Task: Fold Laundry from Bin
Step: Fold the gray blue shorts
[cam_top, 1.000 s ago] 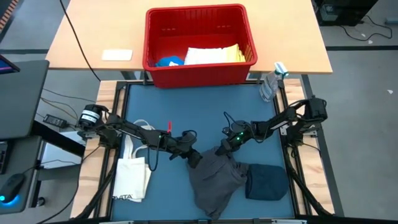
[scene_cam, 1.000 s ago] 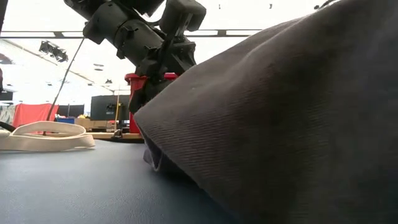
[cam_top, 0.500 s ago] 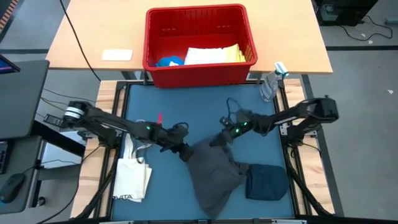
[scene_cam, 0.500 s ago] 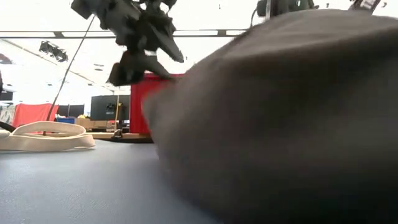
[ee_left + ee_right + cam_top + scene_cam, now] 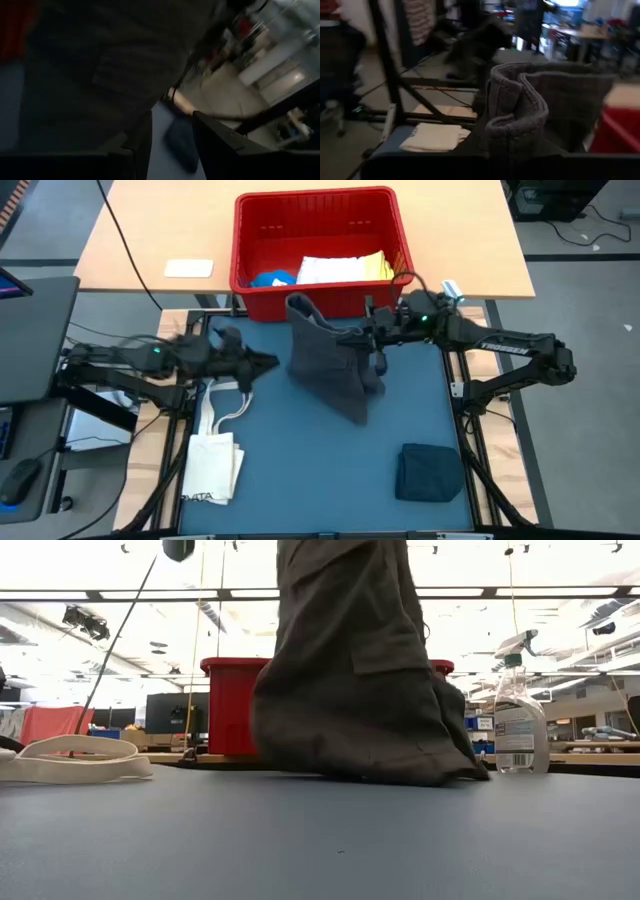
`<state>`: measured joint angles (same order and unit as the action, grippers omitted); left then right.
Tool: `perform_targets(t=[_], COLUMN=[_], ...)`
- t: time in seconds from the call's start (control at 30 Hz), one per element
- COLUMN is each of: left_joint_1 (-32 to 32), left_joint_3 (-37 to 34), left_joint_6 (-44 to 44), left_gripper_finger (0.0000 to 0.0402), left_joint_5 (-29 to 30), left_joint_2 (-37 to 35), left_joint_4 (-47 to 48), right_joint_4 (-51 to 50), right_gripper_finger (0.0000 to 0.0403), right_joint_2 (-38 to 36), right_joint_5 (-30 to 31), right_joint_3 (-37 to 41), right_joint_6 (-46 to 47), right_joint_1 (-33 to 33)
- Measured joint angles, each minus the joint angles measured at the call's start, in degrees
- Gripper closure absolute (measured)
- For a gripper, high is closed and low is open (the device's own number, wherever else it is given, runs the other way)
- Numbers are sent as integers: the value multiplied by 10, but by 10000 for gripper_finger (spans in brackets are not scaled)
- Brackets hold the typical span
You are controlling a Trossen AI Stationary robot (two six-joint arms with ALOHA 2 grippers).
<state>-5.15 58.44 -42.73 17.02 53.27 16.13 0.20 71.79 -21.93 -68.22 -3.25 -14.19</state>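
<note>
Right gripper [image 5: 372, 340] is pinched shut on the grey cloth [image 5: 330, 360], holding it up off the mat just in front of the bin [image 5: 320, 250]. From the wrist camera you can see the bunched grey edge [image 5: 520, 110] sitting right at the fingers. Cloth hangs down from the gripper, and in the low view its bottom edge [image 5: 370, 740] rests on the mat while the rest rises out of the top of the picture. One corner sticks up to the gripper's left, close to the bin's front wall.

Left gripper [image 5: 262, 363] is off to the cloth's left, near it but not touching as far as I can tell from above. Its fingers [image 5: 215, 145] stand apart with nothing between them, and the grey cloth [image 5: 115, 65] fills most of that wrist view just beyond them.

Closer to the front edge than the right gripper, a folded navy piece [image 5: 430, 472] lies flat on the mat. A cream tote [image 5: 212, 460] lies by the left arm, handles [image 5: 75, 755] looped on the mat.

Behind the right gripper, a spray bottle [image 5: 435, 315] stands at the mat's corner. Farther back, the bin holds blue [image 5: 272, 279], white [image 5: 335, 270] and yellow [image 5: 380, 265] pieces. A white card [image 5: 188, 268] sits on the wooden table left of the bin.
</note>
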Motion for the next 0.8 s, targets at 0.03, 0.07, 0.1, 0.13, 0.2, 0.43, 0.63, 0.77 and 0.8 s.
perform_targets(t=[0.03,0.07,0.1,0.13,0.2,0.43,0.63,0.77,0.8], left_joint_1=[2,2,2,1,1,-17,-29,-28,-26], left_joint_3=[9,13,17,22,24,23,23,23,23], left_joint_6=[12,23,33,40,44,30,7,1,3], left_gripper_finger=[258,258,258,258,258,257,257,257,257], left_joint_5=[6,14,16,19,21,24,23,-6,-17], left_joint_2=[-11,-19,-24,-29,-33,-4,63,112,123], left_joint_4=[-2,6,14,14,20,97,135,120,109], right_joint_4=[-14,-24,-40,-58,-74,-48,128,201,205], right_gripper_finger=[377,377,377,377,377,377,377,377,377], right_joint_2=[3,7,10,13,25,84,106,73,61], right_joint_5=[-11,-19,-21,-21,-23,-37,-15,81,117], right_joint_3=[-19,-36,-48,-54,-55,26,156,222,228], right_joint_6=[-15,-35,-58,-78,-88,-26,137,200,201], right_joint_1=[4,12,22,34,63,191,265,322,336])
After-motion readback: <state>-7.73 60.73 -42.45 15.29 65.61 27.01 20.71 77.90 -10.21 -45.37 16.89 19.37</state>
